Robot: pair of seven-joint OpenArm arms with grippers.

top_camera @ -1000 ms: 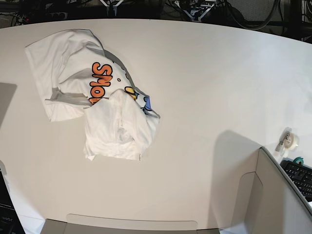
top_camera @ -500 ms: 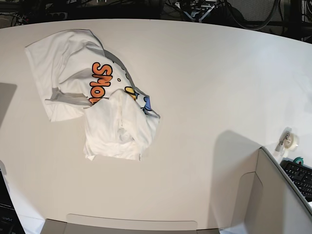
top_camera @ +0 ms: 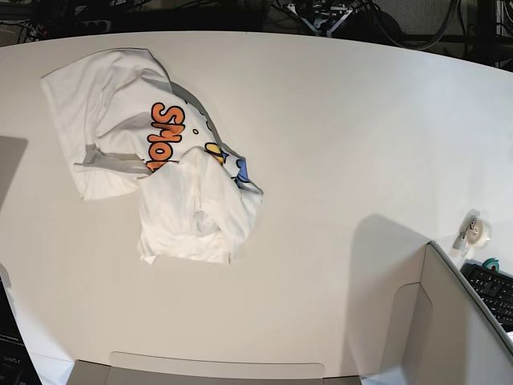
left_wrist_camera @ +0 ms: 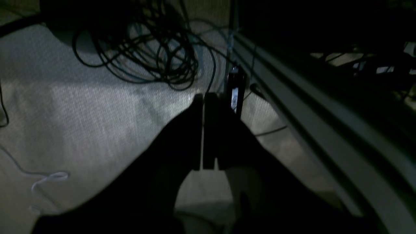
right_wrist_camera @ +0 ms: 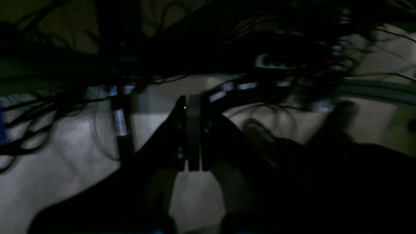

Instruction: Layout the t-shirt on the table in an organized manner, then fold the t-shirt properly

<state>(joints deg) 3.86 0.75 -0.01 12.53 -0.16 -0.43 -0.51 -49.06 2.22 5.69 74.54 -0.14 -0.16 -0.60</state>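
Observation:
The white t-shirt lies crumpled on the left part of the off-white table, folded over itself with orange lettering and a bit of blue and yellow print showing. Of my arms, only the tip of the right gripper shows in the base view, at the top edge. In the left wrist view my left gripper is shut with nothing in it, pointing at a dim floor with cables. My right gripper is also shut and empty, over dark cables and floor; that view is blurred.
A grey box corner rises at the table's front right. A roll of tape and a keyboard sit at the right edge. Coiled cables lie on the floor beyond the far edge.
A bit of dark hardware at the top middle of the base view has slipped out of frame. The t-shirt has not moved.

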